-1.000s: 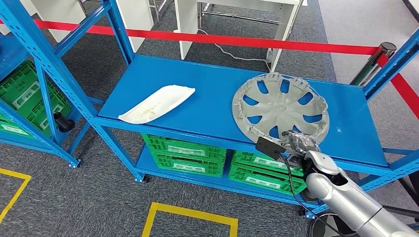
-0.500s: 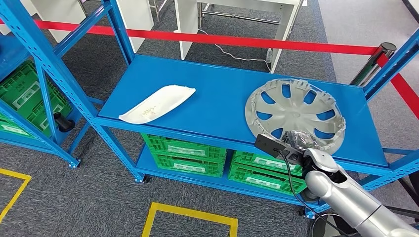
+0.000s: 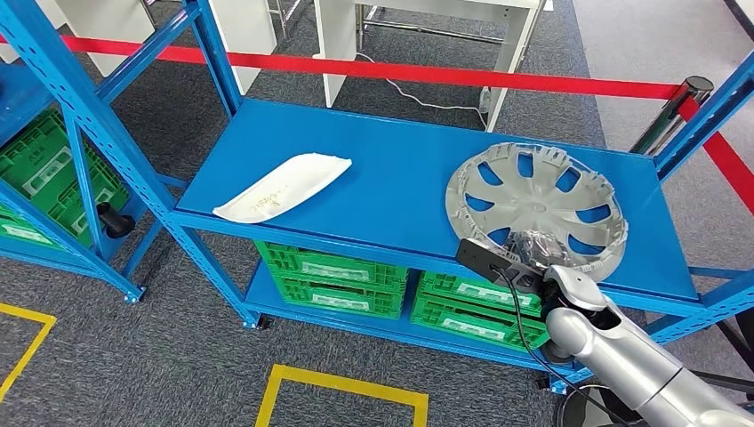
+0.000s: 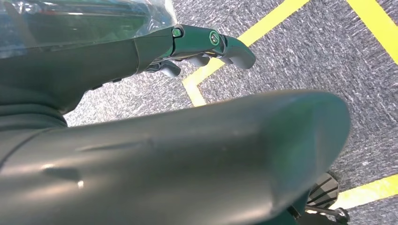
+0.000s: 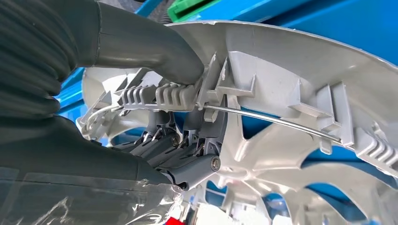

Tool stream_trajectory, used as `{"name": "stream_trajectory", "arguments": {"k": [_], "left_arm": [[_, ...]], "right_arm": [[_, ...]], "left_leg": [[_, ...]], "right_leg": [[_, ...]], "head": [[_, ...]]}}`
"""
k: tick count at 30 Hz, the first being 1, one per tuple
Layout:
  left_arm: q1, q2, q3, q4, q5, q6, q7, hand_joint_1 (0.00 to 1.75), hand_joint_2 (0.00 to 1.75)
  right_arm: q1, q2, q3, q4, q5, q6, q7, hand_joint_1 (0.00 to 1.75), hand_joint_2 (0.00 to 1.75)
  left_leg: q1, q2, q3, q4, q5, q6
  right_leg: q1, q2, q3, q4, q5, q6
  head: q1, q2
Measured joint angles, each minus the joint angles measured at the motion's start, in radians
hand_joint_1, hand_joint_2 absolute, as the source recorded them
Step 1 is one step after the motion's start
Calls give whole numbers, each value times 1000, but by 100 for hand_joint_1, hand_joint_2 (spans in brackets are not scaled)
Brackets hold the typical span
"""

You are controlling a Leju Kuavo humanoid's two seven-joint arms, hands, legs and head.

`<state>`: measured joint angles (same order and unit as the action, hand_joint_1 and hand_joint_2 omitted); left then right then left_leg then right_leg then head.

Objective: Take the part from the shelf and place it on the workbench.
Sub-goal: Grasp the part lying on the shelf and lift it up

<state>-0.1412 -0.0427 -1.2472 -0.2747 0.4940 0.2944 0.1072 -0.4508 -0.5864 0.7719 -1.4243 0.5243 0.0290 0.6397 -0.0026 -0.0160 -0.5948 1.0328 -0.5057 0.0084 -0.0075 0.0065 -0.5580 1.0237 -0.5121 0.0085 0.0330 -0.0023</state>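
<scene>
Up close to the robot stands a blue metal shelf (image 3: 373, 191) whose top deck carries two things well apart: a flat white part (image 3: 283, 188) toward the left, and a silver hubcap (image 3: 536, 206) toward the right near the front edge. From the head view, the right hand (image 3: 532, 252) comes up from below on a silver arm and grips the hubcap at its near rim, which looks slightly raised off the deck. From the right wrist view the thumb (image 5: 155, 51) presses over the rim (image 5: 220, 79) while the darker fingers (image 5: 187, 154) curl beneath it, beside a thin wire ring (image 5: 272, 123) that runs round the inside. Green plastic crates (image 3: 331, 275) sit on the lower deck, with more on a second blue rack (image 3: 53, 169) to the left. The floor is grey carpet (image 3: 169, 356) marked with yellow tape (image 3: 340, 384). A red barrier belt (image 3: 427, 73) stretches behind the shelf, in front of a white table leg (image 3: 336, 49). The left hand (image 4: 206, 44) hangs above the carpet, fingers slightly curled and holding nothing
</scene>
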Motion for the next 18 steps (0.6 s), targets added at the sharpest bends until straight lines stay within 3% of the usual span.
{"name": "stream_trajectory", "arguments": {"k": [4,10,18], "left_arm": [[1,0,0,0,1,6,-15,0,0],[8,0,2,0,-1,39,-58,0,0],[12,-1,8,0,-4,58,-96,0,0]], "right_arm": [[6,9,-4,-22,-53,-87,-65,175,175],[64,50,-37,-126,-227,-274,-274,175,175],[121,125,-64,-320,-456,-312,-499,175,175]], "left_leg": [[0,0,0,0,0,0],[1,0,0,-1,0,0],[1,0,0,-2,0,-1]], "right_leg": [[0,0,0,0,0,0],[1,0,0,0,-1,-1],[1,0,-1,0,-2,-3]], "head": [[0,0],[0,0],[0,0]]}}
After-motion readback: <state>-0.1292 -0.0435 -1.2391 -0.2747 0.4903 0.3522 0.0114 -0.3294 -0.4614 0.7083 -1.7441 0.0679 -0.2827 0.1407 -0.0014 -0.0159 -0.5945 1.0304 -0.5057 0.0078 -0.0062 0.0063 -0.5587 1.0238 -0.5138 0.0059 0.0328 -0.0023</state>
